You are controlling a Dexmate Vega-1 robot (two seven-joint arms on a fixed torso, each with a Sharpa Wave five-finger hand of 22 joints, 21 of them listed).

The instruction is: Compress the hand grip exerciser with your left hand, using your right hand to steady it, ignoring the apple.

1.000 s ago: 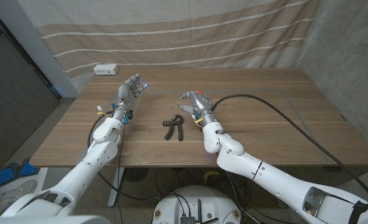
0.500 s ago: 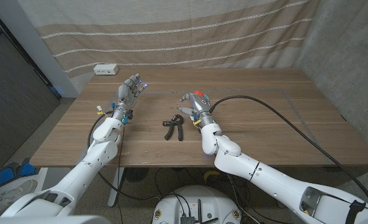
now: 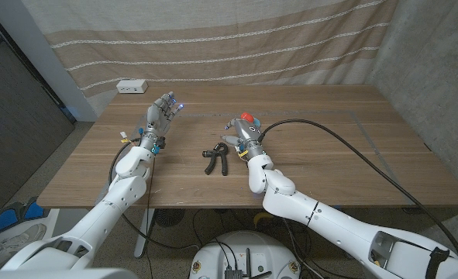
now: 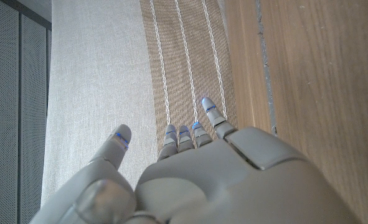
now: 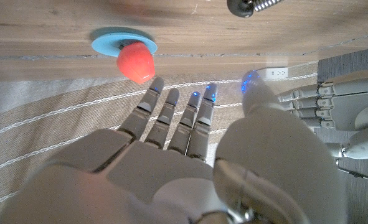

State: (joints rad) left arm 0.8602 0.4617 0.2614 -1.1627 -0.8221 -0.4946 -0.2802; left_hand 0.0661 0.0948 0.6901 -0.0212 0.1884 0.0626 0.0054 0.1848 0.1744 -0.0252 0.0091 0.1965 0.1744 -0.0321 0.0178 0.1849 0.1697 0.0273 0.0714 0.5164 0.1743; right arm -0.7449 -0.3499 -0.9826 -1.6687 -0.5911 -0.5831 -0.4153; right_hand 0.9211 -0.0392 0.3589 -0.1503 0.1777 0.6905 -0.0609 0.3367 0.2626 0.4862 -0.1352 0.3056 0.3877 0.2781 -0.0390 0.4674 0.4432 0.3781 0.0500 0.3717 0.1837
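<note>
Both arms reach in over the wooden counter (image 3: 329, 147). The left hand (image 3: 163, 111) is raised above the counter's left part, fingers spread and pointing toward the curtain, holding nothing. The right hand (image 3: 241, 130) hovers near the middle, fingers apart and extended, also empty. The black hand grip exerciser (image 3: 215, 158) lies on the counter just beside the right hand, toward the robot, touched by neither hand. A red apple (image 5: 136, 61) sits on a blue disc (image 5: 112, 43) beyond the right hand's fingertips.
</note>
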